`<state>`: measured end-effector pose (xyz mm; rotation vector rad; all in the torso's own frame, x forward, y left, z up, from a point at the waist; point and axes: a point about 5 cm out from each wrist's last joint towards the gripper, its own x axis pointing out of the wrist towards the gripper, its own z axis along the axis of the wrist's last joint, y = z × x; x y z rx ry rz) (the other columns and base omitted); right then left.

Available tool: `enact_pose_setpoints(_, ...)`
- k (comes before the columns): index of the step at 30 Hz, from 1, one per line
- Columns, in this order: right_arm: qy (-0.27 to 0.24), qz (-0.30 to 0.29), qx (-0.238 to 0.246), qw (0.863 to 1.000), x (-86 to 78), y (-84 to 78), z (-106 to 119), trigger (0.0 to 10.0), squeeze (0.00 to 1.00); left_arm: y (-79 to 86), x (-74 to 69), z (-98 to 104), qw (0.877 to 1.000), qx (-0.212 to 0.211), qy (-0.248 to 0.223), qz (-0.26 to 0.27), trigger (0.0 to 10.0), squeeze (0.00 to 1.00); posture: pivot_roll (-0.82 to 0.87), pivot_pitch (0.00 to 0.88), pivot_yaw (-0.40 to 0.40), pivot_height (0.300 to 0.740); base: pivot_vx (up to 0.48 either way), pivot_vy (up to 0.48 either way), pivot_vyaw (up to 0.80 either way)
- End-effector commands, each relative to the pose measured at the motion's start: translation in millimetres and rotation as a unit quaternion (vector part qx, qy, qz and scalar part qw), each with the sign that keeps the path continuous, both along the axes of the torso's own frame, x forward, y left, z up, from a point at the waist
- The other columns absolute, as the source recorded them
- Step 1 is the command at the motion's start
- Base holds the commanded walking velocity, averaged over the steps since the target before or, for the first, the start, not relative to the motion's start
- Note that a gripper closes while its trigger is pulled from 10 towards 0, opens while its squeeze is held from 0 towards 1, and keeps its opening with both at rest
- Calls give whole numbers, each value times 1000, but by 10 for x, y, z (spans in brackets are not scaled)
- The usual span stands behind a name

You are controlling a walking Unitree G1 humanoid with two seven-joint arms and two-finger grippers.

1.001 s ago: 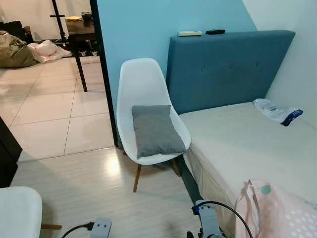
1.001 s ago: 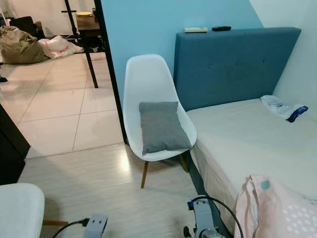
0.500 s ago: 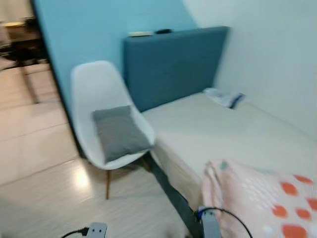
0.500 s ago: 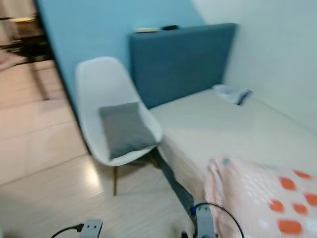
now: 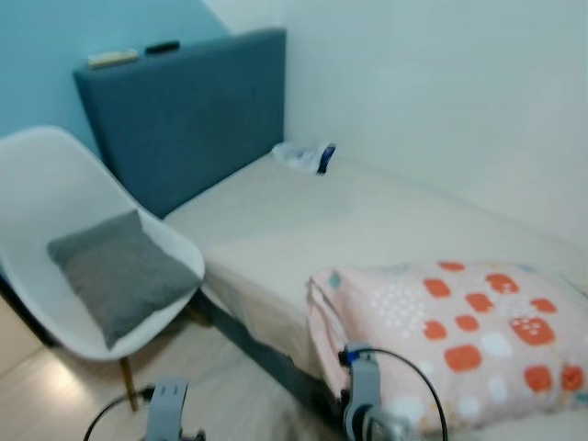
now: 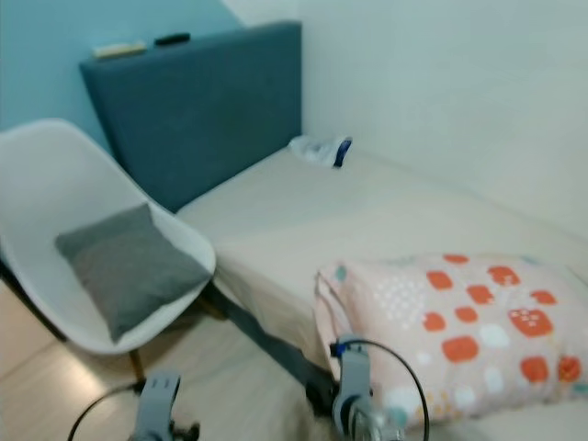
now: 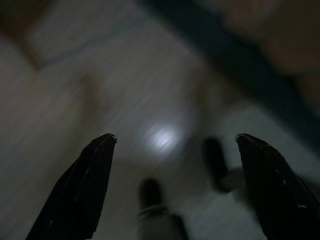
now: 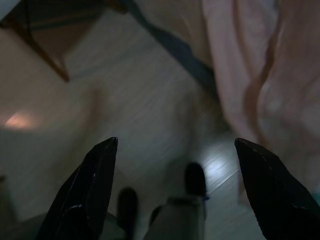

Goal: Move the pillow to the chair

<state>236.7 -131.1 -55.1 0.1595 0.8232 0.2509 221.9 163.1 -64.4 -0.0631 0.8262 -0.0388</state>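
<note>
Left gripper [image 7: 172, 145] hanging low over the pale wood-look floor [image 7: 100, 90], its two long black fingers spread wide with nothing between them; right gripper [image 8: 175, 150] likewise spread wide and empty, pointed down at the same floor beside the dark blue bed base [image 8: 175, 50] and a hanging fold of pink cloth [image 8: 260, 85]. From the head camera, both silver wrists low in the foreground, left [image 5: 167, 409] and right [image 5: 363, 404], each trailing a black cable. Small grey square pillow [image 5: 115, 274] lying on the seat of the white moulded plastic chair with wooden legs [image 5: 55, 184], tilted back against the shell. Chair standing just beside the bed, at the robot's left, against the light blue wall [image 5: 46, 37]. Cream-covered mattress [image 5: 367, 220] stretching away to a dark blue padded headboard [image 5: 184, 110], with a flat pale object [image 5: 112, 58] and a small black object [image 5: 163, 46] resting on the headboard's top edge. Crumpled clear plastic packet with a blue end [image 5: 305, 156] lying on the mattress near the headboard, close to the white wall [image 5: 441, 101]. Large pink pillow patterned with orange and white squares [image 5: 459, 340] lying on the near end of the mattress, just behind the right wrist. Slight blur over the whole scene.
</note>
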Motion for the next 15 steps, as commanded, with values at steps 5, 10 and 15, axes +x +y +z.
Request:
enact_pose_setpoints(5,-8,-5,27,1000,28,93,27,10000,0,214,-291,-152,998,-5,55,41,10000,0,66,0,-31,740,0,0,-800)
enact_pose_setpoints(10,-11,-16,25,999,54,80,41,10000,0,173,-351,-188,998,8,70,5,10000,0,73,0,-33,740,0,0,-800)
enact_pose_setpoints(15,-8,-4,25,1000,45,128,38,10000,0,172,-312,-168,998,3,61,19,10000,0,87,0,-45,740,0,0,-800)
